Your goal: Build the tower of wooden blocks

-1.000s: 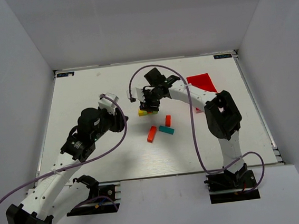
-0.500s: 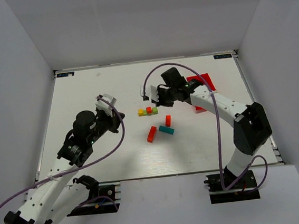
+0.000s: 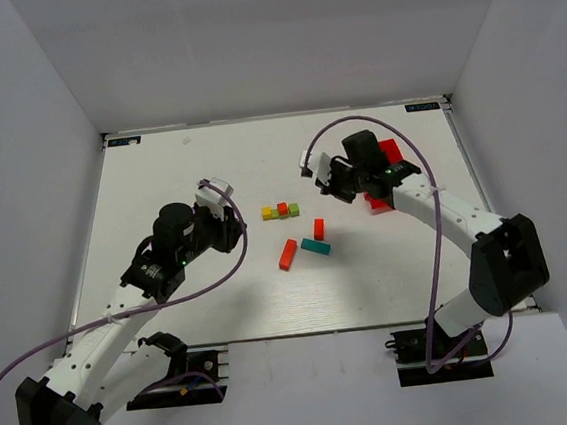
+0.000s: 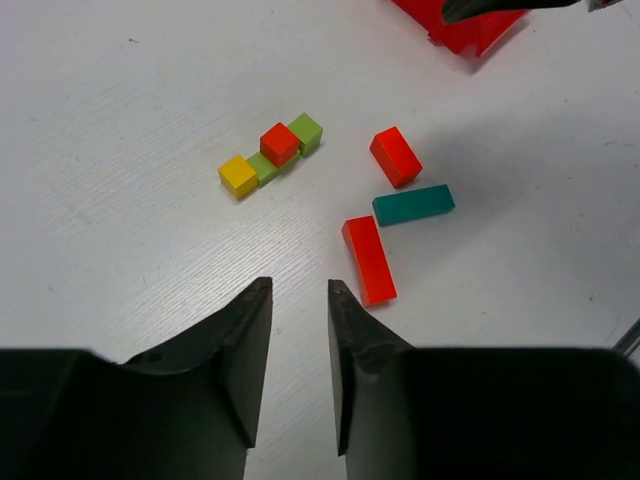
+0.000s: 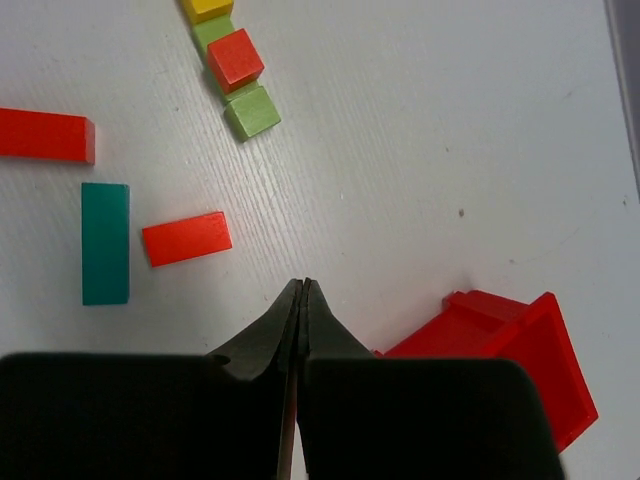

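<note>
The wood block tower is a short row of cubes mid-table: yellow, green, and a red cube sitting on top of another green one. Two orange bars and a teal bar lie loose just in front of the row. My left gripper hovers left of the blocks, its jaws a narrow gap apart with nothing between them. My right gripper is shut and empty, hanging right of the row beside the red bin.
A red plastic bin lies at the back right, partly under the right arm, and shows in the right wrist view. White walls enclose the table on three sides.
The right arm has lifted off the cube row and swung right toward the red bin, closing its jaws. The left arm shifted slightly toward the blocks. The blocks have not moved.
</note>
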